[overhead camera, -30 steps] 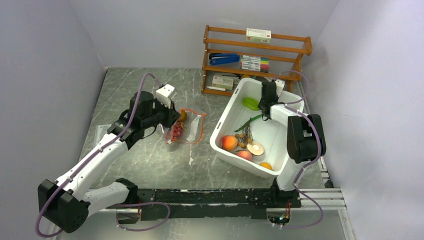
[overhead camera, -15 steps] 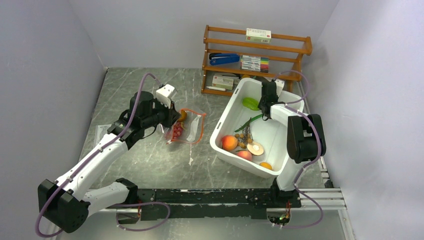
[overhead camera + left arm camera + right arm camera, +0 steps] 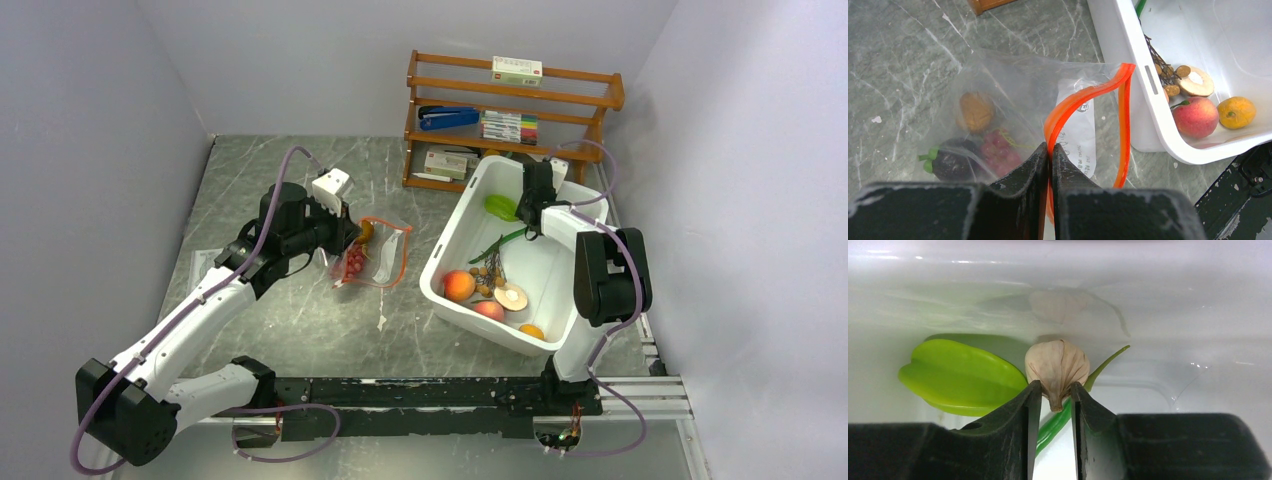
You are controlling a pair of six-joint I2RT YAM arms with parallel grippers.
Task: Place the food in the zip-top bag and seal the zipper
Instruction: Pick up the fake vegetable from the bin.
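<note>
My right claw (image 3: 1055, 386) covers the sides of the pale papery bulb (image 3: 1057, 362) and part of the thin green pod (image 3: 1105, 362). My left claw (image 3: 1049, 147) hides the near stretch of the red-orange zipper strip (image 3: 1083, 97); the clear crinkly bag (image 3: 1013, 75) blurs a dark purple fruit (image 3: 950, 165).

Orange zipper (image 3: 1083, 98), pale bulb (image 3: 1057, 367), white bin (image 3: 1125, 65)

I see pale grey walls (image 3: 90, 120) closing in a grey marbled tabletop (image 3: 250, 165) under soft, even light. At the back stands a wooden rack (image 3: 512, 100) holding a blue stapler (image 3: 447, 117), what look like markers (image 3: 510, 127), and a small box (image 3: 516, 69) on top. A black rail (image 3: 420, 392) runs along the near edge.
</note>
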